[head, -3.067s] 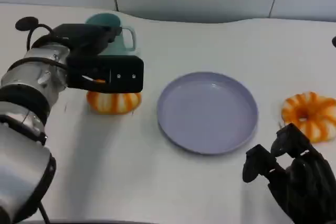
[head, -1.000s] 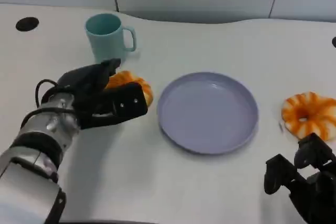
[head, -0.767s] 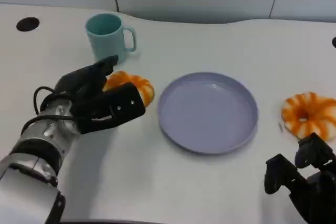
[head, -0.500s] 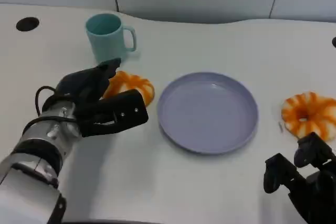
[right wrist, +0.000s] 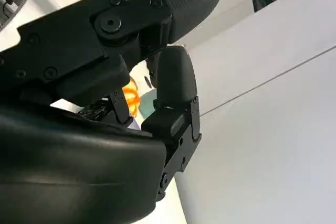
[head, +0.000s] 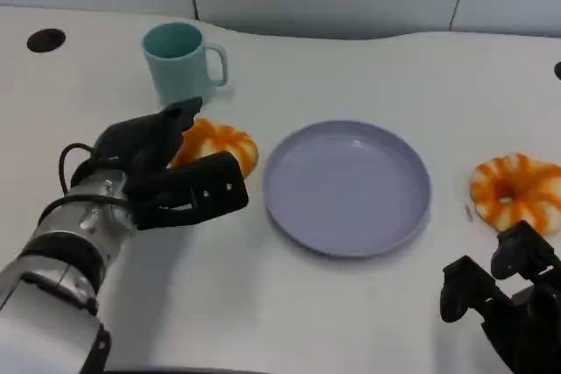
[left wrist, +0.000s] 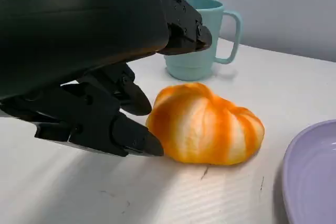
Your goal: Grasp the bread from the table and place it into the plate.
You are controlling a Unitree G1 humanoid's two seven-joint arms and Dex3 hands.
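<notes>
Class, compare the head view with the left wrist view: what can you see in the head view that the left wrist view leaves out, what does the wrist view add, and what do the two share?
Head view alone: the whole plate, a second orange bread on its far side, and the right hand low near the table edge, holding nothing.

Left wrist view alone: the left hand's fingertips only at the bread's edge, so nothing is gripped yet.

Both: the left hand, the bread beside it, the teal mug behind, and the plate's edge.

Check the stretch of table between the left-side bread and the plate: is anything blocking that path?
Nothing visible does. The bread by the left hand lies beside the plate, with bare table between them. The mug stands behind the bread, off that path.
</notes>
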